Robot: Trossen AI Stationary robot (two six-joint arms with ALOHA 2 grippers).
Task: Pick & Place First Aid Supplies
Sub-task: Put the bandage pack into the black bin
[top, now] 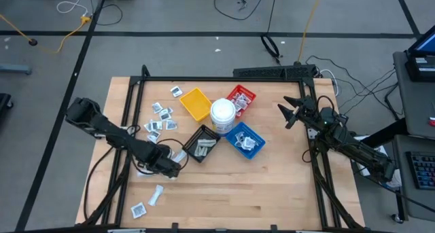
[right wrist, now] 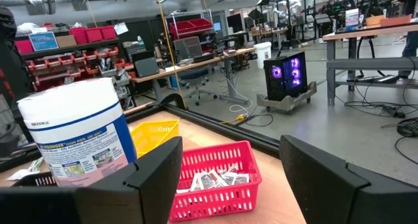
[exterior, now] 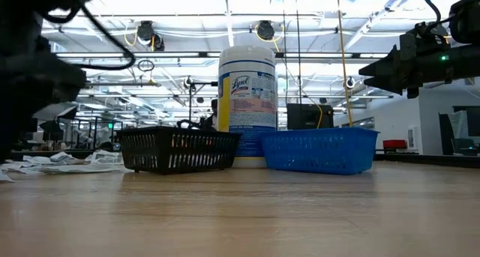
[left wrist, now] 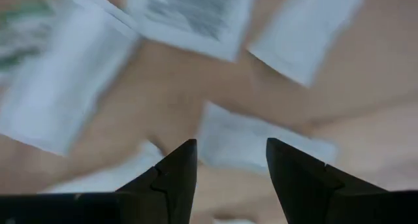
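The left hand (top: 170,166) hangs low over the bench (top: 272,192), just beside the black tray (top: 202,143), fingers apart above loose first aid packets (left wrist: 248,142). It should straddle one packet before closing. The right hand (top: 291,113) waits open, well beyond the tray.

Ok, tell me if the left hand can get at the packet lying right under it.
Probably yes. The left hand is open and hangs low over the table, with a white packet lying flat between its fingers. Nothing covers it, though other packets lie close by.
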